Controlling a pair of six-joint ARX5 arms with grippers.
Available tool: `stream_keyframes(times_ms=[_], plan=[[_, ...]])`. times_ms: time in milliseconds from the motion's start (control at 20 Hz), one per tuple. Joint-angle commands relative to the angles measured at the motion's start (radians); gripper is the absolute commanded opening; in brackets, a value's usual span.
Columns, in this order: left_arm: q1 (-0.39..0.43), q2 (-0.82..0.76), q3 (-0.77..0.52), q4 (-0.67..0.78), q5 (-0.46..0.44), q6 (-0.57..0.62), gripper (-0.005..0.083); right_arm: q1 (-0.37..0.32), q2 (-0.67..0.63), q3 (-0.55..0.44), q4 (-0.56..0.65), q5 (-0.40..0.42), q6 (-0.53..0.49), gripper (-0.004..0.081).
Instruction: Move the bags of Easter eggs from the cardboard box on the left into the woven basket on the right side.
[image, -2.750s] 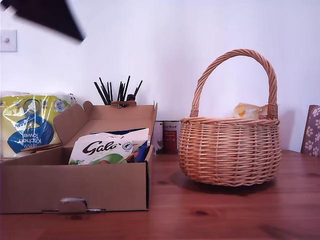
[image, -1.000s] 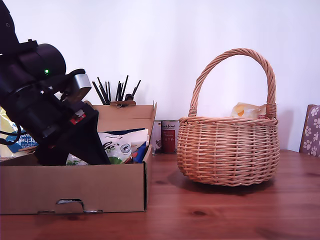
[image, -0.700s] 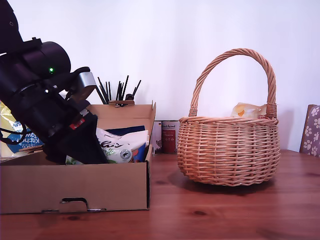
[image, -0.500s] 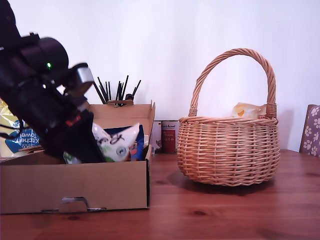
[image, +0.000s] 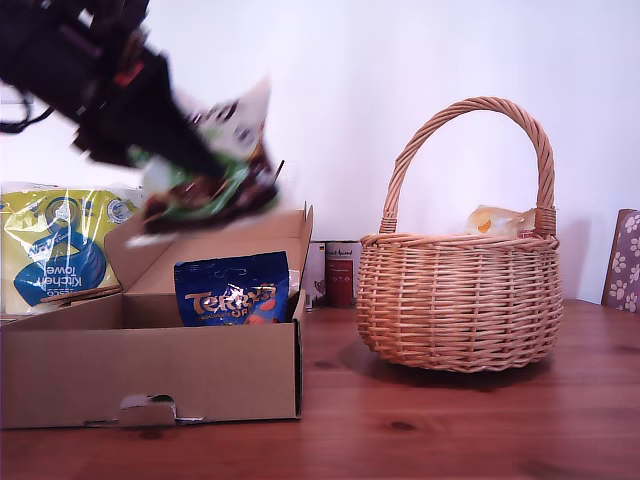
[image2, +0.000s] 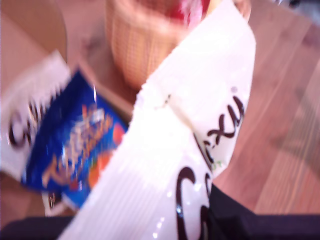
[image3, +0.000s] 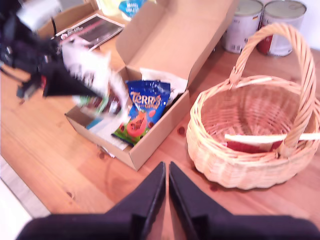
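Observation:
My first gripper (image: 185, 150) is shut on a white bag of Easter eggs (image: 225, 150) with dark script and green, held in the air above the cardboard box (image: 150, 370). The bag (image2: 200, 100) fills the first wrist view and covers all but one dark finger (image2: 240, 222). A dark blue bag (image: 232, 290) with orange lettering stands in the box, with another white bag (image2: 25, 125) beside it. The woven basket (image: 460, 300) stands on the exterior view's right with a pale pouch (image: 500, 222) inside. High above the table between box and basket, my second gripper (image3: 167, 190) is shut and holds nothing.
A yellow and blue kitchen towel pack (image: 60, 245) stands behind the box on the exterior view's left. Two tins (image3: 250, 20) sit behind, between box and basket. A patterned chair back (image: 625, 262) shows at the exterior view's right edge. The box flap (image3: 185, 30) lies open behind.
The first arm came down into the box, shut on the white bag and lifted it up and out. The blue bag behind it now shows in full.

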Motion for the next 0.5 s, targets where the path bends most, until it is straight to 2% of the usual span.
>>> stream_keyframes(times_ms=[0,250,450], plan=[[-0.026,0.006,0.008,0.107,-0.004,-0.041,0.0058,0.005,-0.005,-0.005,-0.01,0.003,-0.003,-0.0012],[-0.128,0.064,0.008,0.425,-0.128,-0.116,0.006,0.005,-0.006,-0.005,-0.039,0.019,-0.003,-0.0012],[-0.198,0.181,0.025,0.637,-0.219,-0.134,0.0062,0.004,-0.007,-0.005,-0.04,0.021,-0.001,-0.0012]])
